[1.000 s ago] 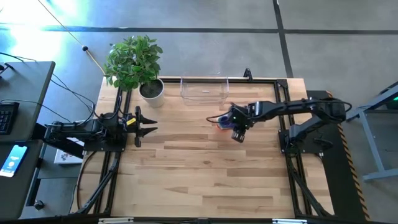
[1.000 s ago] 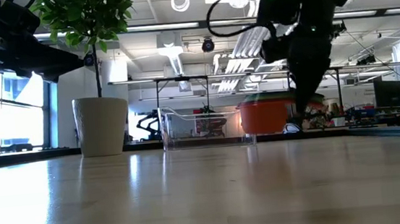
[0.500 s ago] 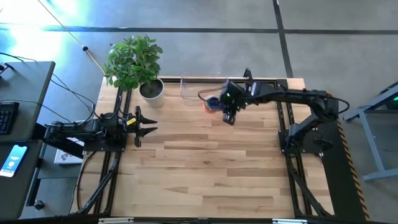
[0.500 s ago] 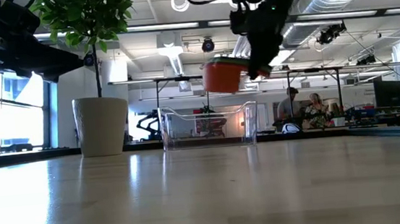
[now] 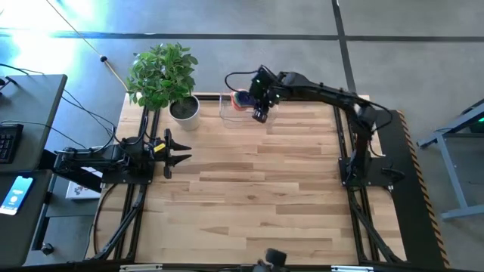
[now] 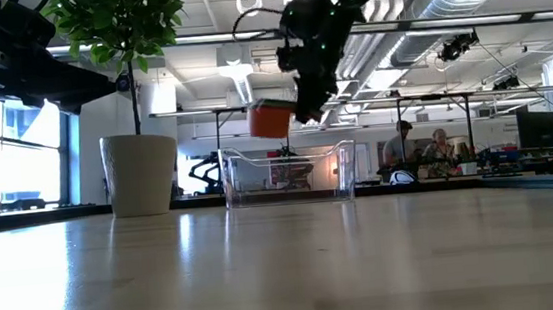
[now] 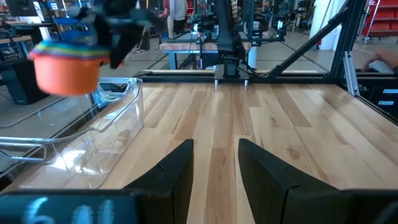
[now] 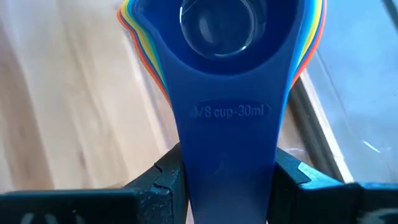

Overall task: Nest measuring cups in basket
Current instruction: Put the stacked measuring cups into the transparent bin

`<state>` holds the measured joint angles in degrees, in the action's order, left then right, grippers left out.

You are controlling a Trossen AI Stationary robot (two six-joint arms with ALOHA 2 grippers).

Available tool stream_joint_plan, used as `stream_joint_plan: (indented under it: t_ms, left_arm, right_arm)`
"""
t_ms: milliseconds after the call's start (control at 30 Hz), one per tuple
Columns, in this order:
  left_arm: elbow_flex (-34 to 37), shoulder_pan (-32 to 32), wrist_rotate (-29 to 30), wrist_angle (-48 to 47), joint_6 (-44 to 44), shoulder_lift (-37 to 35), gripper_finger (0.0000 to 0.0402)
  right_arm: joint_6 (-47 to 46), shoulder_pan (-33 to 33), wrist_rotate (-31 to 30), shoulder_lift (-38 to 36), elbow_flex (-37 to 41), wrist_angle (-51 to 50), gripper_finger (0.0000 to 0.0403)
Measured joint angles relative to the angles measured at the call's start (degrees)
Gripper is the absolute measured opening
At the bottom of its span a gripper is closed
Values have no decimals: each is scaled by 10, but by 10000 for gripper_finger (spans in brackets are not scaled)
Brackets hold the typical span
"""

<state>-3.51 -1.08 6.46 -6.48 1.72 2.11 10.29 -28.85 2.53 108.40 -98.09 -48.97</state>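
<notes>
While the stack of measuring cups hangs in the air, I note it sits above the basket, not yet inside; from the low view its underside clears the near rim. From the high view the stack sits over the basket's middle, toward the plant pot side.

Right gripper: jaws closed on the stacked handles. The right wrist view shows the blue cup on top, handle running straight back between the fingers, with yellow and orange rims fanned beneath it. So the stack's long axis lies in line with the jaws, bowls pointing away from the wrist, toward the table's left side.

Right arm pose: stretched far out across the back edge of the table, forearm nearly level, wrist tipped down.

Left gripper: parked at the left edge, jaws spread, empty, well apart from the basket. The right arm is the nearer one.

My read: the coming move is a straight descent, then release. Risk: stack tipping if let go high.
</notes>
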Motion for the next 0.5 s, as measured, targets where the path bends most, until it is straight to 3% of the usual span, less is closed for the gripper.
stream_joint_plan:
  t_ms: [200, 500]
  left_arm:
    - [0, 0, 0, 0, 0, 0, 117]
    - [0, 0, 0, 0, 0, 0, 117]
  right_arm:
    - [27, -24, 27, 75, -43, -13, 127]
    - [27, -47, 53, 126, -43, 5, 127]
